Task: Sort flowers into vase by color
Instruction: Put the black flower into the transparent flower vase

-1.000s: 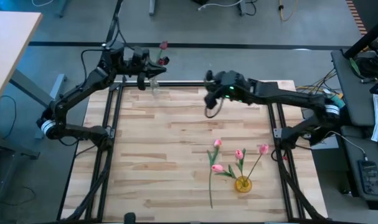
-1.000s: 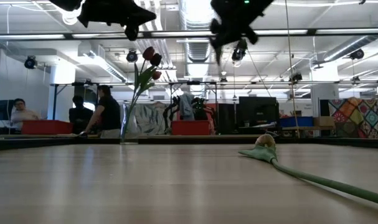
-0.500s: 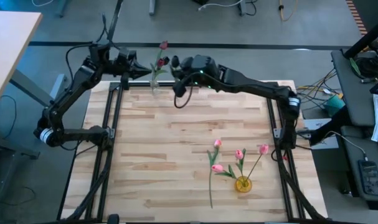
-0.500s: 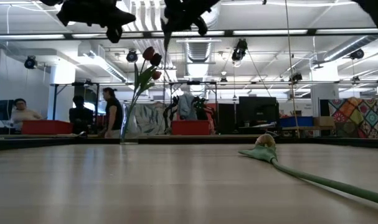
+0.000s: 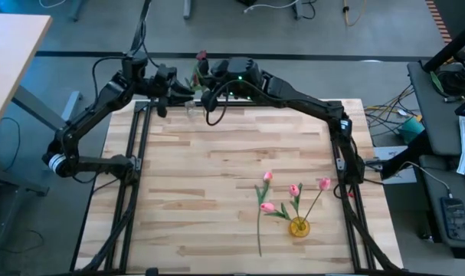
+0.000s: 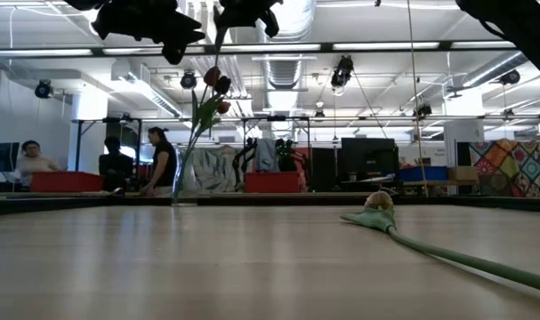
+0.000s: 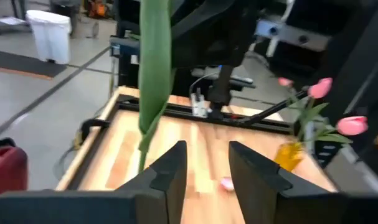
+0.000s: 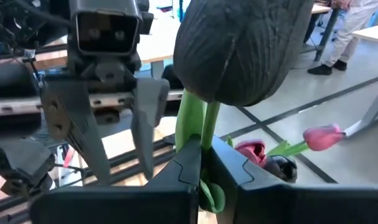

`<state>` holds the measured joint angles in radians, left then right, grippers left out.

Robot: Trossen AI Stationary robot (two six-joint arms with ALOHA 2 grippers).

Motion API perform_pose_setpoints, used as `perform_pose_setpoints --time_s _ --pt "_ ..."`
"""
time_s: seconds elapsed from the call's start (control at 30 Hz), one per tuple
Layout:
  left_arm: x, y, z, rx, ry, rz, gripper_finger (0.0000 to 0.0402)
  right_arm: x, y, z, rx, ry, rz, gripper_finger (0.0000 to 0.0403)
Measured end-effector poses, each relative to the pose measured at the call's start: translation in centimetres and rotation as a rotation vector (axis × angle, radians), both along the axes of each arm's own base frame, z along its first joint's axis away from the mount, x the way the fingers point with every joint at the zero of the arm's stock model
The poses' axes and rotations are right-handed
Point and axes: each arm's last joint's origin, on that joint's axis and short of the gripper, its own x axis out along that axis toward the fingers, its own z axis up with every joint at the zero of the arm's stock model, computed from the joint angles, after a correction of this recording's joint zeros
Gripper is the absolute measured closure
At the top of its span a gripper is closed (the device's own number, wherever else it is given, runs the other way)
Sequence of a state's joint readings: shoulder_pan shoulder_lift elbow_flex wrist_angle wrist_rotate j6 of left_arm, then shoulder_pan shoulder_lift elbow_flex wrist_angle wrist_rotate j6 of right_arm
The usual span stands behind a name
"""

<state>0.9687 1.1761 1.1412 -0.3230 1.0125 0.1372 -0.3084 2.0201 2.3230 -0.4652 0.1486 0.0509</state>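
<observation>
My right gripper (image 8: 201, 163) is shut on a dark maroon tulip (image 8: 241, 46) above the table's far left edge, beside the clear glass vase (image 6: 184, 182) that holds dark tulips (image 6: 218, 84). My left gripper (image 7: 207, 168) stands open just left of it, facing it, with the held tulip's green leaf (image 7: 154, 81) hanging in front of its fingers. A yellow vase (image 5: 298, 227) near the front right holds pink tulips (image 5: 324, 184). One pink tulip (image 5: 267, 207) lies flat on the table beside it. My right gripper pinches the dark tulip's green stem (image 8: 198, 121) just below the head, between its two fingers. The fingers come from the table's right, roughly level. The head stands past the fingertips, and the stem and leaf hang free below, clear of the table.
The two grippers face each other closely over the glass vase (image 5: 191, 107) at the far edge. Dark frame rails (image 5: 136, 153) run along the table's left and right sides. People stand in the room behind the table (image 6: 158, 160).
My right gripper has carried the dark tulip toward the table's left and far edge, from farther right to just beside the glass vase and my left gripper. The tulip stays lifted clear.
</observation>
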Motion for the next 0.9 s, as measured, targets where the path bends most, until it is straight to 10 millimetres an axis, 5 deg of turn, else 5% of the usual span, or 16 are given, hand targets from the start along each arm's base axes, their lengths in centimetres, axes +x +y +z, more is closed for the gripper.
perform_pose_setpoints --time_s 0.7,0.9 --pt "2.8 1.7 -0.6 -0.019 -0.033 0.072 0.0291 0.0 0.2 0.7 0.016 -0.055 0.021 0.0391" --pt "2.8 1.6 -0.1 0.015 -0.059 0.07 0.0337 0.0 0.2 0.7 0.015 -0.055 0.019 0.039"
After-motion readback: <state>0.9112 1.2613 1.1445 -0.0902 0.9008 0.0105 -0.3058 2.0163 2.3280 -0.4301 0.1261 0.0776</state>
